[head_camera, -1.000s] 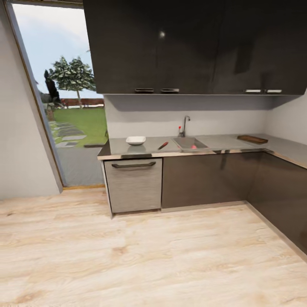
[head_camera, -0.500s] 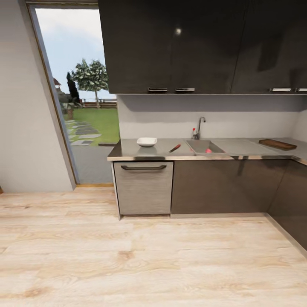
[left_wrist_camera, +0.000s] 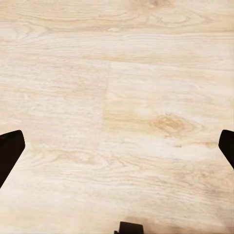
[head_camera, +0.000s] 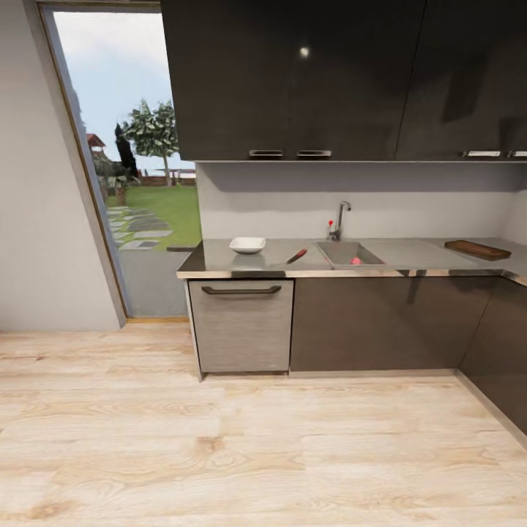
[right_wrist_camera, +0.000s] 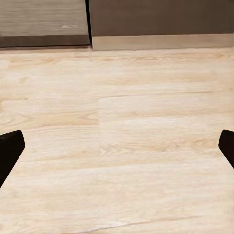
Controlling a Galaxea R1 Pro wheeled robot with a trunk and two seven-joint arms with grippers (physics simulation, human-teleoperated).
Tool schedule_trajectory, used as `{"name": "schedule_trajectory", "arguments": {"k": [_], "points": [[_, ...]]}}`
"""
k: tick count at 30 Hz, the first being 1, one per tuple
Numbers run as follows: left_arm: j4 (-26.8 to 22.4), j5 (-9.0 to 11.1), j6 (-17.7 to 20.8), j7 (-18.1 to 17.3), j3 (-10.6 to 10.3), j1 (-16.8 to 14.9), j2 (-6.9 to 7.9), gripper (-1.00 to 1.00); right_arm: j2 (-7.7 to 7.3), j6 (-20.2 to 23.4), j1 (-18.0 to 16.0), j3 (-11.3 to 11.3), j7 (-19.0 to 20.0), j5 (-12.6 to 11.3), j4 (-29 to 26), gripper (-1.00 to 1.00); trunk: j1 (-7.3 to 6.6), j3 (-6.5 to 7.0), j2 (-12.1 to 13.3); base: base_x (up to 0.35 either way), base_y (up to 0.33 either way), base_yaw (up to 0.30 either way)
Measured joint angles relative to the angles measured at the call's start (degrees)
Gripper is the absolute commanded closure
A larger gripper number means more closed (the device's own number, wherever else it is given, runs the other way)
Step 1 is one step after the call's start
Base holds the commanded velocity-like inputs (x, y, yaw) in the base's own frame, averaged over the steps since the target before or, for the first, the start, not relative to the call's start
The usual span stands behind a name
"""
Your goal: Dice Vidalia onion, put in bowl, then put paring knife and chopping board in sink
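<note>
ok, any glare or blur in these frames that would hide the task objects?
Head view: a bright glare spot on the glossy dark upper cabinets; the reflective grey countertop mirrors the shallow white bowl; the small pinkish-red onion is tiny and soft. Both wrist views: evenly lit pale wood floor, slightly soft.

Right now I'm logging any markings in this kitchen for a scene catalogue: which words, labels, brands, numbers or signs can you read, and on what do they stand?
None: no readable text in any view.
The dark wall cabinets, the grey appliance front, the tap, the bowl and the chopping board carry no visible lettering.
Both wrist views show plain wood floor, unmarked.
</note>
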Motion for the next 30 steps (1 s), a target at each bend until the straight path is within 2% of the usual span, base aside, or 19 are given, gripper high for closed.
{"name": "schedule_trajectory", "arguments": {"k": [12, 30], "points": [[0.0, 0.0, 0.0, 0.0, 0.0, 0.0, 0.01, -1.0, -0.01, 0.0, 0.0, 0.0, 0.0, 0.0, 0.0, -1.0, 0.0, 0.0, 0.0, 0.001, -0.001, 0.0], [0.0, 0.0, 0.0, -0.1, 0.0, 0.0, 0.05, -1.0, -0.15, 0.0, 0.0, 0.0, 0.0, 0.0, 0.0, -1.0, -3.95, 3.23, 7.2, 0.0, 0.0, 0.0]]}}
